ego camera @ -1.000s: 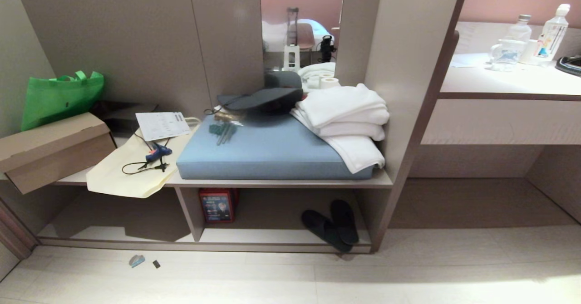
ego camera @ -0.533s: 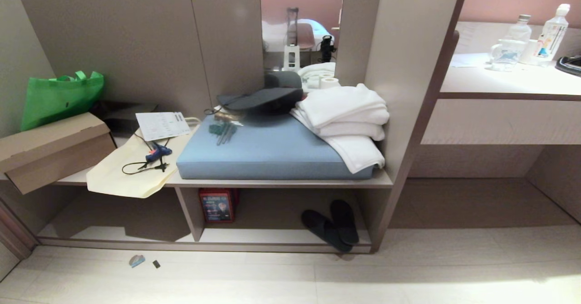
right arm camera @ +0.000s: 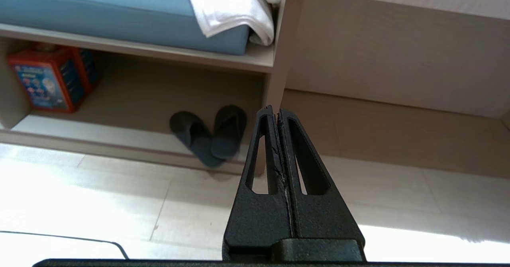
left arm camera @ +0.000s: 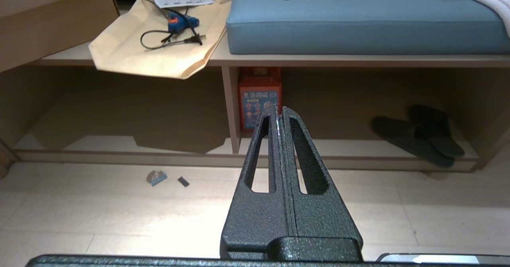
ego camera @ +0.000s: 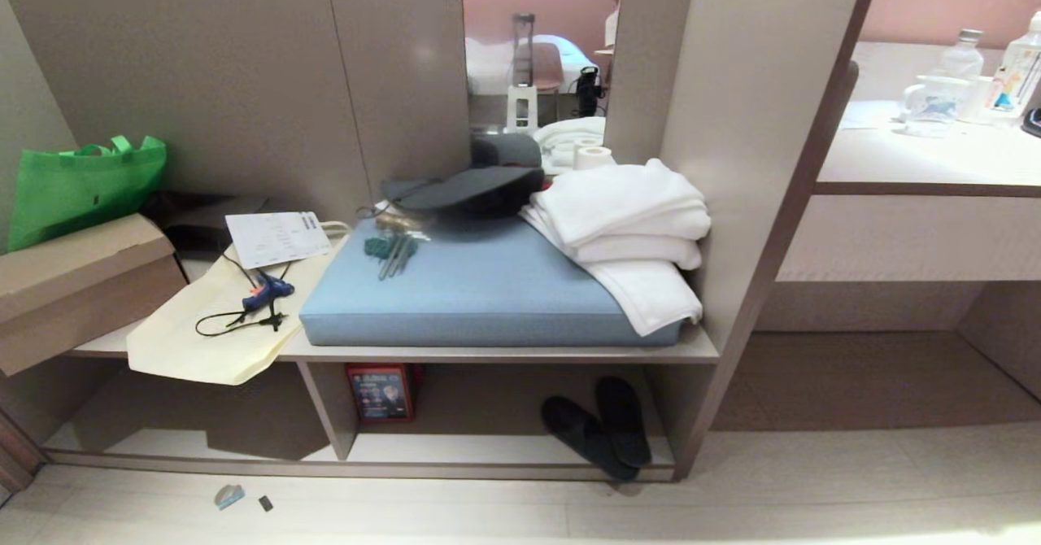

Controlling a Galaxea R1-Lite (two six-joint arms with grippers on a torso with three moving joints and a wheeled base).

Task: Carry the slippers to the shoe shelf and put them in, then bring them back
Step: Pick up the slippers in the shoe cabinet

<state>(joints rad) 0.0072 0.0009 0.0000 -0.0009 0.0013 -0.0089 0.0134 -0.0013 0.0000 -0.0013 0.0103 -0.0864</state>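
A pair of dark slippers (ego camera: 598,425) lies side by side in the right floor-level compartment of the shoe shelf (ego camera: 488,355), one heel poking over the front lip. They also show in the left wrist view, slippers (left arm camera: 416,133), and in the right wrist view, slippers (right arm camera: 209,133). My left gripper (left arm camera: 277,108) is shut and empty, held above the floor in front of the shelf's divider. My right gripper (right arm camera: 274,109) is shut and empty too, in front of the shelf's right end panel. Neither arm shows in the head view.
On the shelf's top board sit a blue cushion (ego camera: 480,285), folded white towels (ego camera: 630,228), a dark cap (ego camera: 476,187), a cream tote bag (ego camera: 203,325) with a blue glue gun (ego camera: 264,291), and a cardboard box (ego camera: 73,285). A red box (ego camera: 380,392) stands beside the divider. Small scraps (ego camera: 230,495) lie on the floor.
The whole head view has shifted down and grown slightly, so the camera has moved nearer the shelf. A person's head now shows in the mirror at the top. The slippers have not moved.
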